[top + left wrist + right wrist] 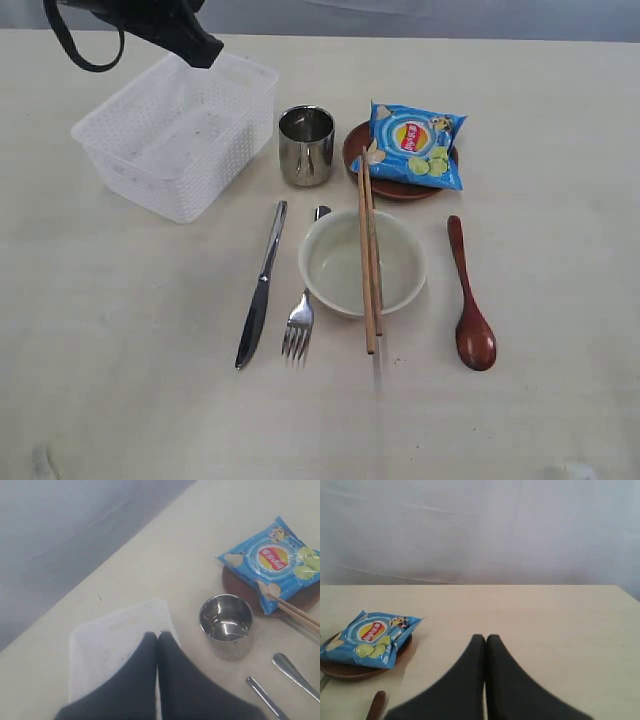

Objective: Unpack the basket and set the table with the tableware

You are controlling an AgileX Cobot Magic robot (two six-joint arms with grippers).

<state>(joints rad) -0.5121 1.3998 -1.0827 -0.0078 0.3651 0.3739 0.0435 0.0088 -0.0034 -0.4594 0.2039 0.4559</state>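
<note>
Plate point(392, 188) mostly under chip bag point(412, 143)

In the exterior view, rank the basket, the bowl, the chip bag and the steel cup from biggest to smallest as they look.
1. basket
2. bowl, only slightly bigger than the next
3. chip bag
4. steel cup
</note>
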